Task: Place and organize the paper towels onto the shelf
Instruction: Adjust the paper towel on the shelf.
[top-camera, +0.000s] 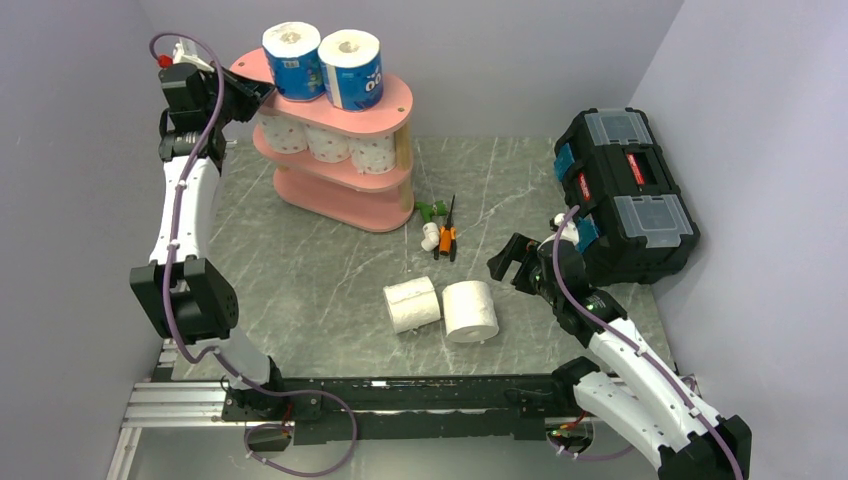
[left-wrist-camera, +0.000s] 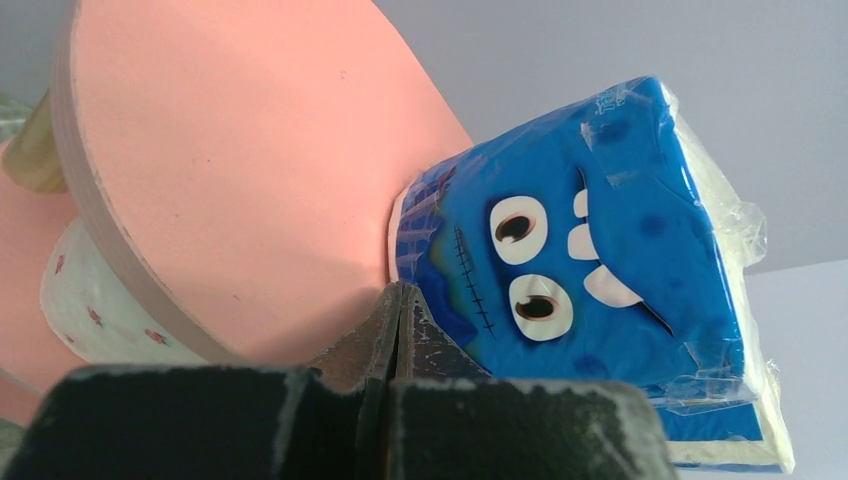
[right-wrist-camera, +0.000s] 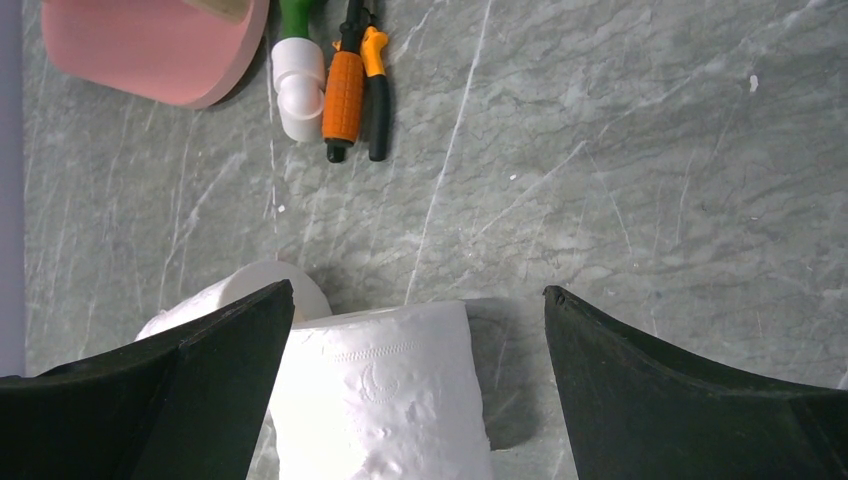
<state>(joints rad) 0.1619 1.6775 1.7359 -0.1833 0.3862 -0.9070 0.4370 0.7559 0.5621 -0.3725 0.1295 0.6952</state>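
Between the shelf (top-camera: 345, 205) and two loose rolls (top-camera: 412, 304) lie orange pliers (top-camera: 447, 240) — left fingers (left-wrist-camera: 372, 345) clenched empty, right fingers (right-wrist-camera: 200, 385) spread wide.

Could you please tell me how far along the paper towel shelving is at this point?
Done: two blue-wrapped rolls stand atop the shelf, and three dotted rolls sit on its middle tier. In hand: nothing is gripped; the left hand is shut beside a blue roll, and the right hand is open to the right of the two plain rolls. Left: those two lie on the table, waiting to be shelved.
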